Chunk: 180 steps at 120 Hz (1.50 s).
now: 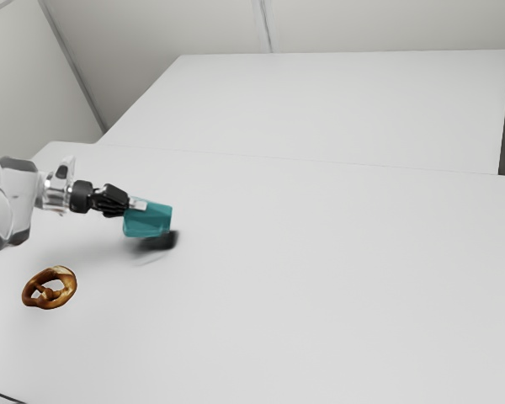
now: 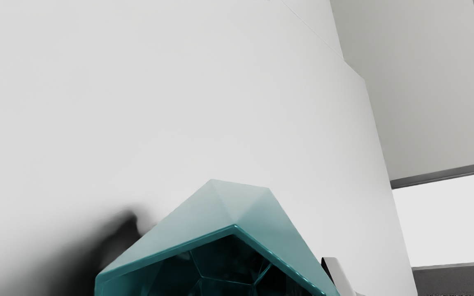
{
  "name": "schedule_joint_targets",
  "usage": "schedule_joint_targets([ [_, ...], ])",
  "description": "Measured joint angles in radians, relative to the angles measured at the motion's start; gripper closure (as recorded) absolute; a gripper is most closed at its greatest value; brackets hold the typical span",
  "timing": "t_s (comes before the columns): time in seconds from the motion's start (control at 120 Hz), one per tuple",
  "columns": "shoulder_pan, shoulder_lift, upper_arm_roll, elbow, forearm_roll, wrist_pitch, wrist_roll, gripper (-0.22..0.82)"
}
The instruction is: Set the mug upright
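Note:
In the exterior view my gripper [image 1: 133, 204] is at the left, shut on the teal mug [image 1: 151, 220] near its mouth end. The mug lies on its side in the grasp, slightly tilted, just above its dark shadow on the table. In the wrist view the open mouth of the mug [image 2: 216, 209] faces my hand, showing its dark faceted inside. One light fingertip [image 2: 338, 273] stands against the mug's outer wall there; the other finger is hidden. I cannot make out a handle.
A brown pretzel [image 1: 50, 288] lies on the white table [image 1: 320, 278], nearer the exterior view's bottom left than the mug. Another white surface [image 1: 345, 105] adjoins the table's far side, with pale walls behind.

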Motion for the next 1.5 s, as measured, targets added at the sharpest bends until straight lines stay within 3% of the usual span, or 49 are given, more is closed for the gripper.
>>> schedule_joint_targets([
  [0.175,-0.092,-0.121,-0.011,0.004,0.111,0.090,0.009,0.76],
  [0.425,-0.231,-0.272,-0.061,-0.024,0.475,0.257,-0.016,0.76],
  [0.583,-0.252,-0.342,-0.140,-0.091,0.741,0.365,-0.069,0.77],
  [0.933,-0.274,-0.345,-0.293,-0.120,1.135,0.514,-0.255,0.78],
  [1.5,-0.286,-0.292,-0.327,-0.208,1.285,0.658,-0.471,0.79],
])
